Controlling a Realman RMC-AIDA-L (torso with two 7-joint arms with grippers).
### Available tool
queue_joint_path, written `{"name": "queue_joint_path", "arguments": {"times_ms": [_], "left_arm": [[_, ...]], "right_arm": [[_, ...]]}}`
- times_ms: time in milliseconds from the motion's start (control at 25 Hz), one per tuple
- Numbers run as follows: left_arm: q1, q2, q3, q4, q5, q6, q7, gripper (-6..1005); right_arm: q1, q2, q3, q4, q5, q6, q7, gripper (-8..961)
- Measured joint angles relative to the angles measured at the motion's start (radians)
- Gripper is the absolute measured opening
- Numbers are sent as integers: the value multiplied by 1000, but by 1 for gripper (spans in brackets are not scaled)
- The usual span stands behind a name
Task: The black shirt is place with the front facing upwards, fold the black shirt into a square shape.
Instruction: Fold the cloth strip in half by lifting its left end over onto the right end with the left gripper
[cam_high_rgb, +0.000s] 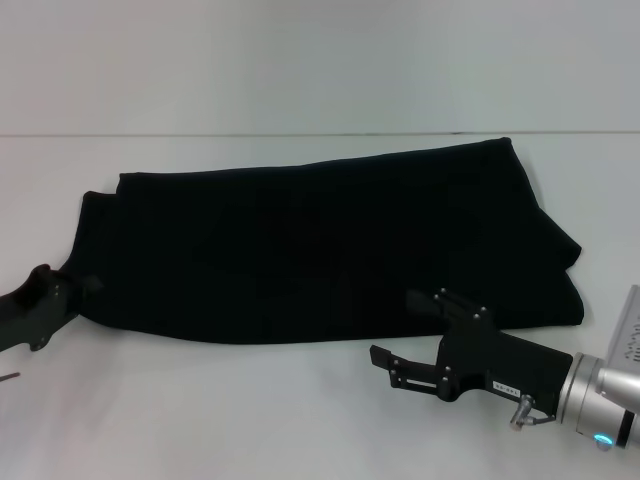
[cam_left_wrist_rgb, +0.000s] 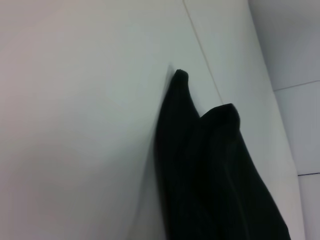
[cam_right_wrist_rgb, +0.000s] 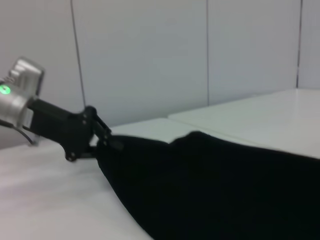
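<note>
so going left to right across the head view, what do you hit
left black claw at the shirt's edge → large black soft-fabric shirt, folded into a wide band → right black claw, open by the shirt's near edge

You have a white table carrying one thing, the black shirt, folded into a long band lying flat across its middle, reaching from the left side toward the far right.

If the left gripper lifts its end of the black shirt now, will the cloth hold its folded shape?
Probably not. The black shirt lies in soft, rounded layers, so it should sag and drape. The left gripper meets only its edge, so lower layers may slip apart. It likely drags rather than slides cleanly.
</note>
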Motion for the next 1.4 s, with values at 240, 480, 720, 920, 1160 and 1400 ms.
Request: {"name": "queue_joint_path", "arguments": {"times_ms": [240, 480, 720, 920, 1160, 1400], "left_arm": [[0, 0, -2, 0, -21, 0, 15, 38], [0, 0, -1, 0, -29, -8, 28, 38], [9, 27, -19, 0, -39, -35, 41, 38], [16, 63, -86, 0, -39, -38, 53, 38], [3, 76, -123, 7, -47, -2, 49, 38], [-109, 68, -126, 9, -128, 172, 38, 39]], "right_arm": [[27, 0, -1, 21, -2, 101, 45, 945], [29, 0, -2, 22, -5, 93, 44, 945], [30, 0, -3, 21, -6, 92, 43, 945], [32, 0, -3, 21, -5, 92, 44, 945], [32, 0, -3, 21, -2, 92, 50, 944], [11, -4, 10, 23, 1, 92, 53, 944]]}}
